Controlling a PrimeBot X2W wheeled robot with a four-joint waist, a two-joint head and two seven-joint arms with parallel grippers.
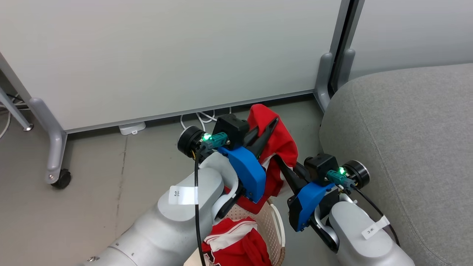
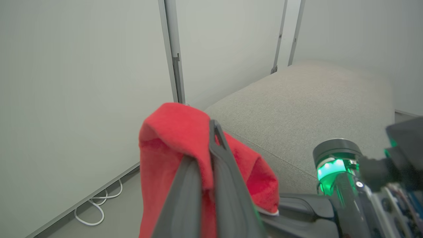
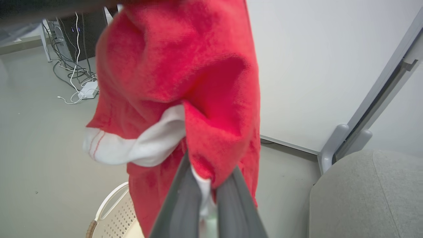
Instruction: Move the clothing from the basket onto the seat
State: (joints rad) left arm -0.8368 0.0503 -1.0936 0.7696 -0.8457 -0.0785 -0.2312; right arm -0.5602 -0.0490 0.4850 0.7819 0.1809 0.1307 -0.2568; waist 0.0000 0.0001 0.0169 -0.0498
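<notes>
A red garment with white panels (image 1: 279, 144) hangs in the air above the basket (image 1: 271, 225), draped over my left gripper (image 1: 271, 127), which is shut on its top fold (image 2: 178, 132). My right gripper (image 1: 281, 162) is shut on a lower fold of the same garment (image 3: 198, 109). A second red and white garment (image 1: 236, 240) lies in the cream perforated basket (image 3: 114, 211) below my arms. The grey seat (image 1: 406, 140) stands to the right, close beside my right arm, and shows behind the cloth as the seat (image 2: 307, 105) in the left wrist view.
A white partition panel (image 1: 166, 55) on wheeled grey feet (image 1: 55, 162) stands behind the basket. White cables (image 1: 203, 118) and a small white box (image 1: 132, 128) lie on the grey floor at its base. Dark equipment with more cables (image 3: 71, 43) sits farther off.
</notes>
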